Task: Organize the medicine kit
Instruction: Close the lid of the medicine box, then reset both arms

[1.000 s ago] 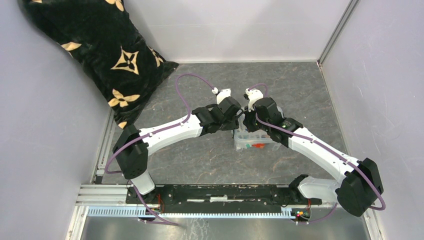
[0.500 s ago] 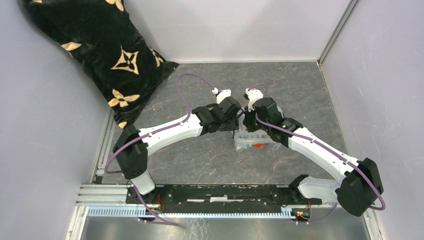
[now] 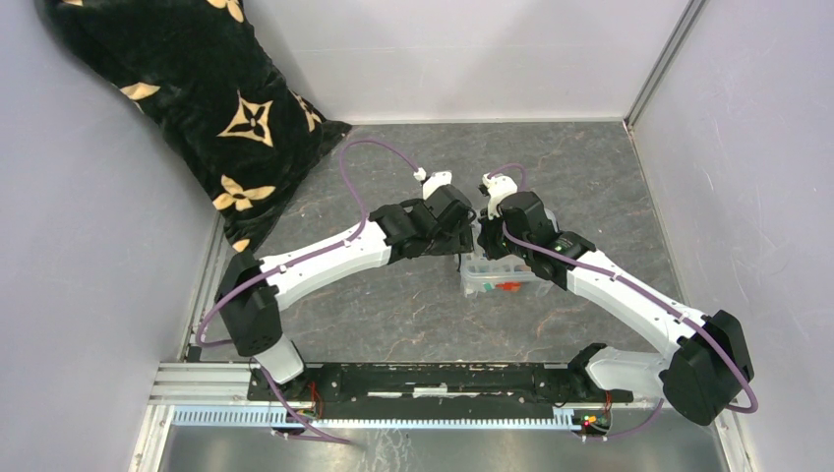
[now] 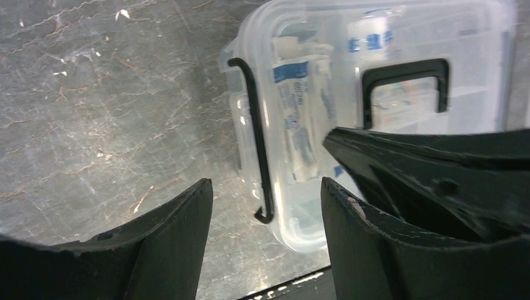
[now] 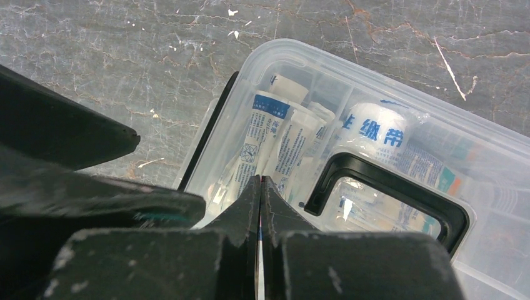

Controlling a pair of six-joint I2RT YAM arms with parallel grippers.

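Medicine kit [image 3: 495, 281], small clear lidded plastic box, centre of grey marbled tabletop [image 3: 393, 315] | left gripper [image 4: 264, 190] spread, has barely shifted, straddling black side clip [image 4: 255, 125] | right gripper [image 5: 260, 187] pinched empty, apparently pressing lid | latching likely next.

The left arm [image 3: 334, 252] and right arm [image 3: 620, 295] are leaning over the medicine kit [image 3: 499, 284], wrists nearly touching above it.
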